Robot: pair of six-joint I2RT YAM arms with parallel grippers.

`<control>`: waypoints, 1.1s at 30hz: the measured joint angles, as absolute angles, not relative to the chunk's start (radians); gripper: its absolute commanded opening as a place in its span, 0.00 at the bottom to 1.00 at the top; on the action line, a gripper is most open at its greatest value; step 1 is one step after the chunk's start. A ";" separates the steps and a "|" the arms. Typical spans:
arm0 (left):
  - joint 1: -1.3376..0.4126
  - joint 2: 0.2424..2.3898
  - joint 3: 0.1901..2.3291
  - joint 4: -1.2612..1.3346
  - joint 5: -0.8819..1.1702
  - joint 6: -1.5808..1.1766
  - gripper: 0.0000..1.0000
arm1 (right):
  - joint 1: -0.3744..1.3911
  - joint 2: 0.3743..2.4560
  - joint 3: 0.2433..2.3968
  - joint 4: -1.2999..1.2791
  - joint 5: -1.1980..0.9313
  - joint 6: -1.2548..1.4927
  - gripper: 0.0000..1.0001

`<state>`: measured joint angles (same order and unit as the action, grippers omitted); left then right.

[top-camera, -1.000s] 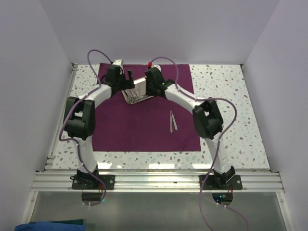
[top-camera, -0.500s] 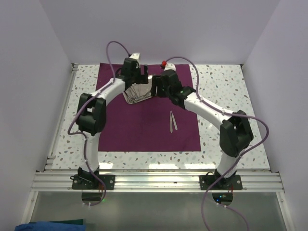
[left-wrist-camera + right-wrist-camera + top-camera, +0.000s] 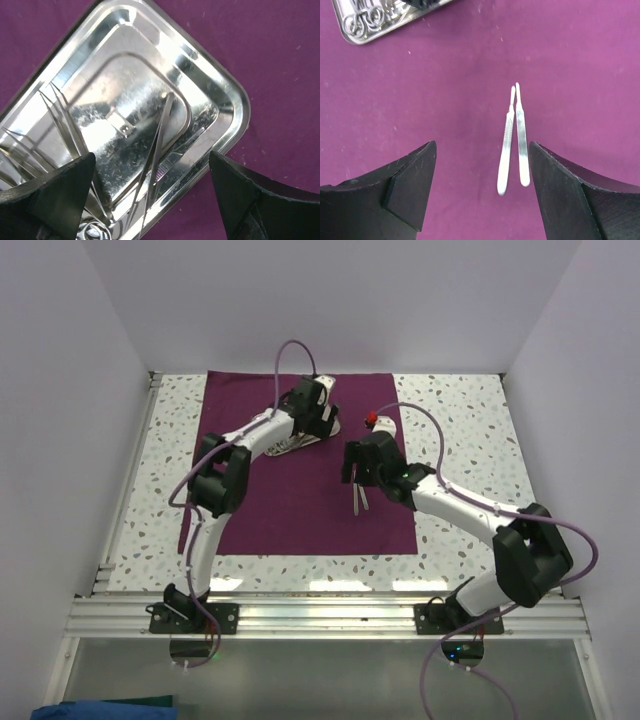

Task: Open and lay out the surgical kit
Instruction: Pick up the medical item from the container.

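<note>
The dark purple cloth (image 3: pixel 290 510) lies spread flat on the table. The steel tray (image 3: pixel 297 447) sits at its far middle, partly under my left arm. In the left wrist view the tray (image 3: pixel 239 100) holds several thin silver instruments, among them tweezers (image 3: pixel 159 140) and ring handles (image 3: pixel 95 231). My left gripper (image 3: pixel 152 192) hangs open just above the tray's near rim, holding nothing. Two thin silver instruments (image 3: pixel 512 140) lie side by side on the cloth (image 3: pixel 420 100). My right gripper (image 3: pixel 482 185) is open above them, and they sit close to its right finger (image 3: pixel 570 195).
Speckled tabletop (image 3: pixel 470 430) borders the cloth on both sides. White walls close in the left, right and back. A corner of the tray (image 3: pixel 370 22) shows at the right wrist view's upper left. The aluminium rail (image 3: pixel 330 615) runs along the near edge.
My right gripper has left the tray, come nearer and to the right, and opened above the two laid-out instruments. My left gripper has shifted right over the tray and stayed open.
</note>
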<state>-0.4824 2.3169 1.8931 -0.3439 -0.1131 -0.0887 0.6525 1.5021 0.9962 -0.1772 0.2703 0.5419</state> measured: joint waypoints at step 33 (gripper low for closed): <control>-0.511 2.418 2.009 -0.425 -0.208 -0.066 0.00 | 0.653 1.154 0.847 -0.331 0.234 0.601 0.75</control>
